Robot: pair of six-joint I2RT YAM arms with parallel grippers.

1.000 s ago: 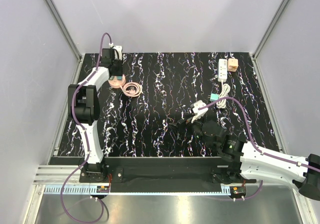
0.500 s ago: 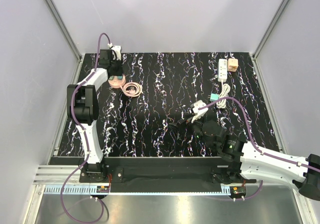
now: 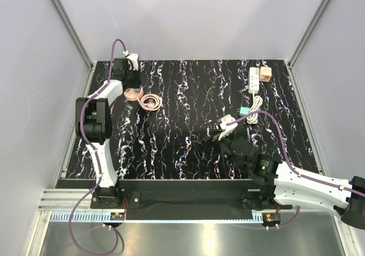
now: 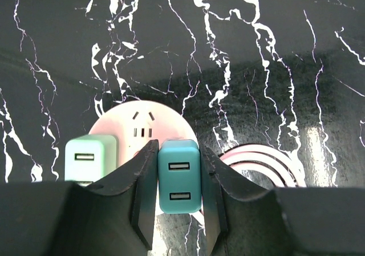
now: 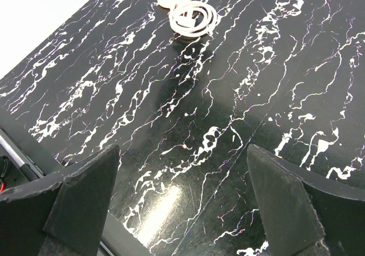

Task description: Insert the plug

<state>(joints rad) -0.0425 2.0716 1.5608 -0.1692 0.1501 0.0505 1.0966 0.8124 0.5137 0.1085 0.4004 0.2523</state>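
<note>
Plug (image 3: 265,73): beside white power strip (image 3: 254,80), well apart from right gripper (image 5: 182,147), wide open, empty; left gripper (image 4: 178,147) clamps teal USB charger (image 4: 179,179).

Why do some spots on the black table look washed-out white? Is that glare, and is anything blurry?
Right wrist view: yes, a bright glare patch on the table, between dark, soft-edged fingers. Left wrist view: a fainter streak at right, shadow around the disc, the teal charger sharp. Top view: evenly lit; only the metal strip in front shines.
</note>
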